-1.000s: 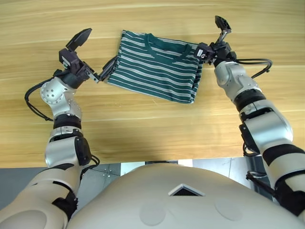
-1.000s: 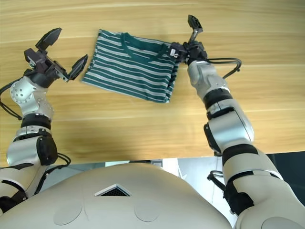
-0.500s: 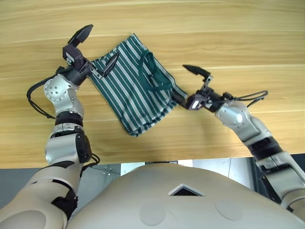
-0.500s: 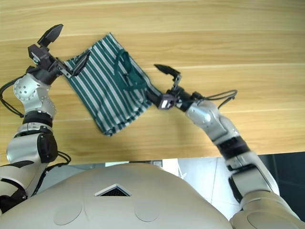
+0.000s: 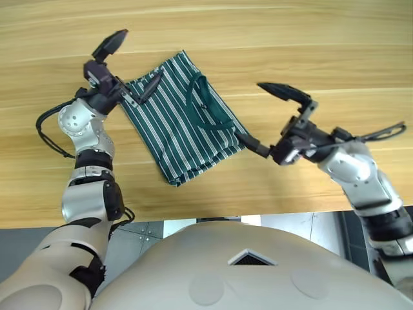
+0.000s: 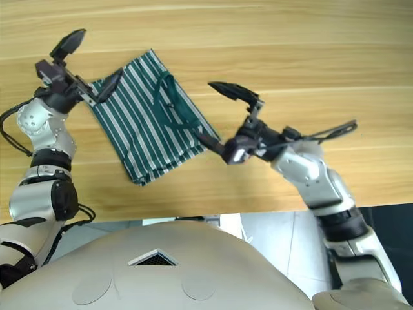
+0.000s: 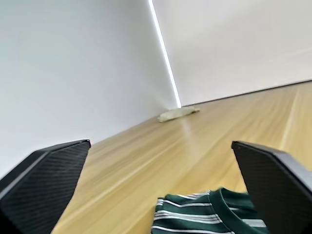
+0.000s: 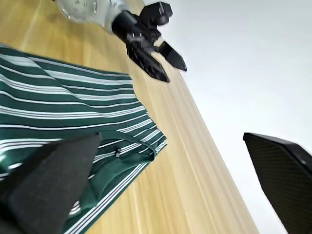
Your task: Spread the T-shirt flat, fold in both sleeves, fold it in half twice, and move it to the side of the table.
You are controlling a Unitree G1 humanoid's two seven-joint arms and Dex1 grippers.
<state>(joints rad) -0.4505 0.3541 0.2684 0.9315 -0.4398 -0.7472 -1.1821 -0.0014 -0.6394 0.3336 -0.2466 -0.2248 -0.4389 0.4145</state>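
Observation:
The green T-shirt [image 5: 184, 129] with white stripes lies folded into a slanted rectangle on the wooden table [image 5: 335, 51], collar side toward the right. My left gripper [image 5: 132, 64] is open at the shirt's far left corner, and its lower finger [image 5: 150, 85] lies over that corner. My right gripper [image 5: 268, 117] is open wide just right of the shirt, with its lower fingertip [image 5: 253, 143] at the shirt's right corner. The right wrist view has the striped cloth [image 8: 63, 107] beside one finger [image 8: 53, 180], with the left gripper [image 8: 151, 41] beyond it.
The table's near edge [image 5: 258, 213] runs just below the shirt and the right arm. A small pale crumpled thing [image 7: 178, 113] lies far off where the table meets the wall. Bare wood stretches beyond and to the right of the shirt.
The shirt was dragged and turned toward the near left. My right gripper has since come off its collar side and drawn back rightward, opening wider. The left gripper barely moved.

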